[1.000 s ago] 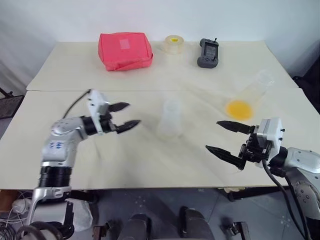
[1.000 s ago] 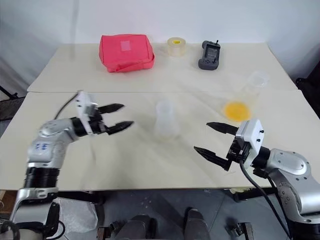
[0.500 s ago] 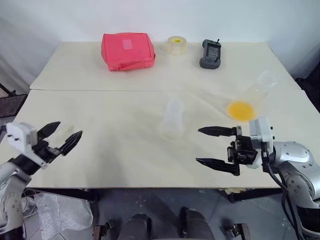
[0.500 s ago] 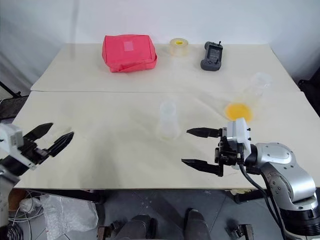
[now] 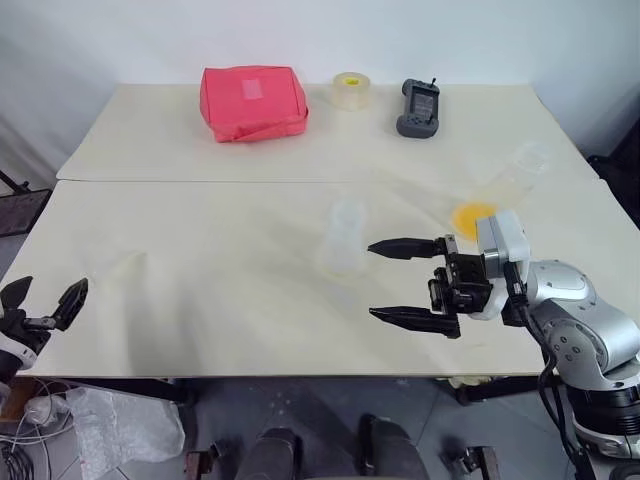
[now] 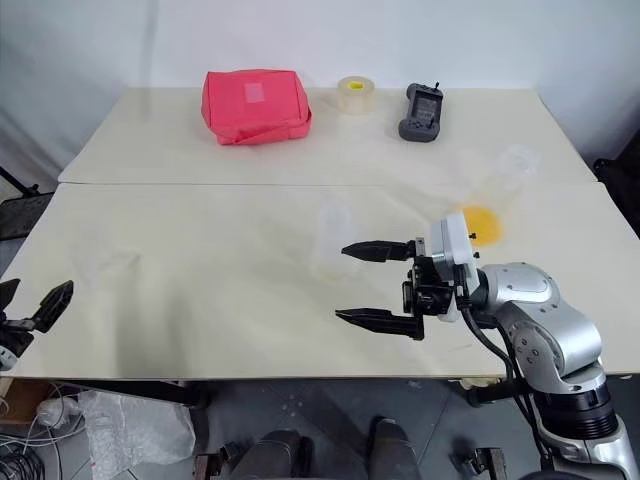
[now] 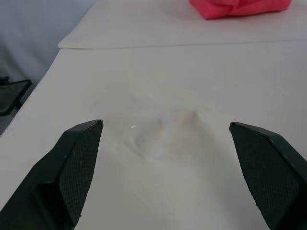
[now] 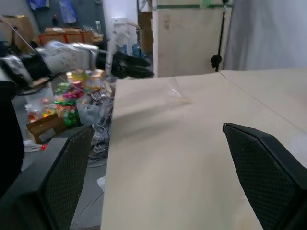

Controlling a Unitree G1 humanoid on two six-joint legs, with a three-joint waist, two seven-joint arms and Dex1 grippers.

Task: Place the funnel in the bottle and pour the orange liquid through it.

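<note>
Worktop (image 5: pixel 250 300) is cream, two slabs butted together. Left claw (image 5: pixel 42 304) hangs off the near left edge, fingers spread wide, nothing between them; its wrist view looks straight at the funnel (image 7: pixel 163 132), a clear thing lying on the worktop just ahead, hard to read against the pale surface. Its attitude, whether rim up or on its side, cannot be told. Right claw (image 5: pixel 405 280) is level and pointing across toward the left, fingers fully apart and empty, just beside the bottle (image 5: pixel 343 235) without touching it. The bottle stands upright near the middle. The orange liquid (image 5: pixel 473 216) sits in a clear flask (image 5: pixel 505 185) standing upright on the right side of the worktop, behind the right claw. At the back: red pouch (image 5: pixel 252 101), tape roll (image 5: pixel 350 90), dark handset (image 5: pixel 416 107), all well apart from the work. Judged step: picking up the funnel with the left claw. To do it well, come in low along the worktop, centre the rim between the fingers before closing, and close gently, since thin clear plastic may skid or flip. The right claw could steady the bottle. The flask could be knocked over; keep clear of it.
</note>
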